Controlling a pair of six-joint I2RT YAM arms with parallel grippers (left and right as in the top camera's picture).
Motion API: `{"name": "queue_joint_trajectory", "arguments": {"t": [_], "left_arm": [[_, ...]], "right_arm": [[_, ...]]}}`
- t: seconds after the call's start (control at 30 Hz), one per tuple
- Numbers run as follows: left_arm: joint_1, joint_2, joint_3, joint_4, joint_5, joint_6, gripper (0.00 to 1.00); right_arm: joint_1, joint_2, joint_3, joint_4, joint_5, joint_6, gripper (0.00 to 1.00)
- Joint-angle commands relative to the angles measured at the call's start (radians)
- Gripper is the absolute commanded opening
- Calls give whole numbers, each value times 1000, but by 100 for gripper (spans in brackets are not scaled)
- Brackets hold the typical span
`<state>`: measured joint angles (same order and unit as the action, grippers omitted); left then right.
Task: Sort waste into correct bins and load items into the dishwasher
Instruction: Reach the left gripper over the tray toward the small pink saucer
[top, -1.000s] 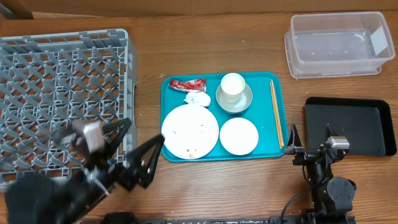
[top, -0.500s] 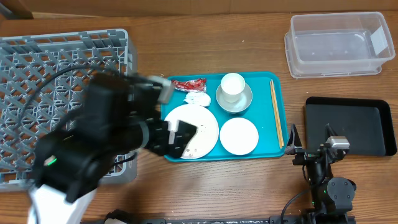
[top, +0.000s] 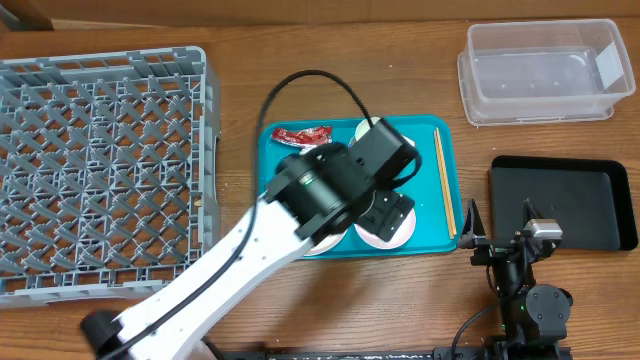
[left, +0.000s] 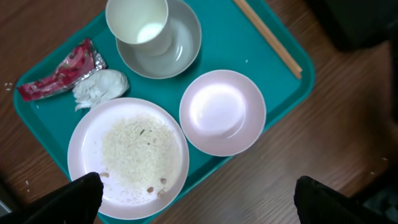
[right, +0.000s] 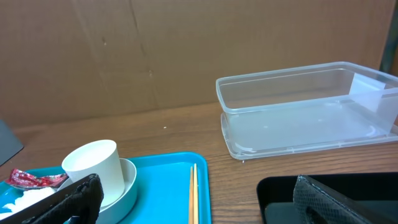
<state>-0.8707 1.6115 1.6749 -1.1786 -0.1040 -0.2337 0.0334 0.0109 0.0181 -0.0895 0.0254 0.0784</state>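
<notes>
My left gripper (left: 199, 202) hangs open above the teal tray (left: 230, 43), nothing between its fingers. Below it, the left wrist view shows a large white plate (left: 87, 134) strewn with rice crumbs (left: 137, 152). Beside the plate are a small white bowl (left: 222, 112), a white cup (left: 138, 22) standing in a grey bowl (left: 180, 50), a red wrapper (left: 59, 68), a white tissue (left: 99, 87) and chopsticks (left: 267, 37). Overhead, the left arm (top: 330, 190) hides the plate and most of the small bowl. My right gripper (top: 500, 235) rests open between the teal tray and the black tray (top: 565, 200).
The grey dish rack (top: 100, 170) fills the table's left side. A clear plastic tub (top: 545, 72) stands at the back right, behind the black tray. A cardboard wall (right: 124, 56) closes off the back in the right wrist view.
My left arm has swung from in front of the dish rack to the right, over the teal tray, and now covers the plate. The right arm has stayed put.
</notes>
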Motion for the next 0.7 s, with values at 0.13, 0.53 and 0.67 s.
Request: {"name": "queue_joint_trajectory", "arguments": {"t": [0.13, 0.53, 0.67], "left_arm": [[-11, 175, 22, 37, 80, -14, 100], [-38, 387, 22, 119, 120, -147, 68], [-56, 431, 22, 140, 166, -148, 64]], "right_arm": [[-3, -8, -10, 6, -2, 4, 100], [-3, -8, -10, 6, -2, 4, 99], [-3, -8, -10, 6, -2, 4, 99]]}}
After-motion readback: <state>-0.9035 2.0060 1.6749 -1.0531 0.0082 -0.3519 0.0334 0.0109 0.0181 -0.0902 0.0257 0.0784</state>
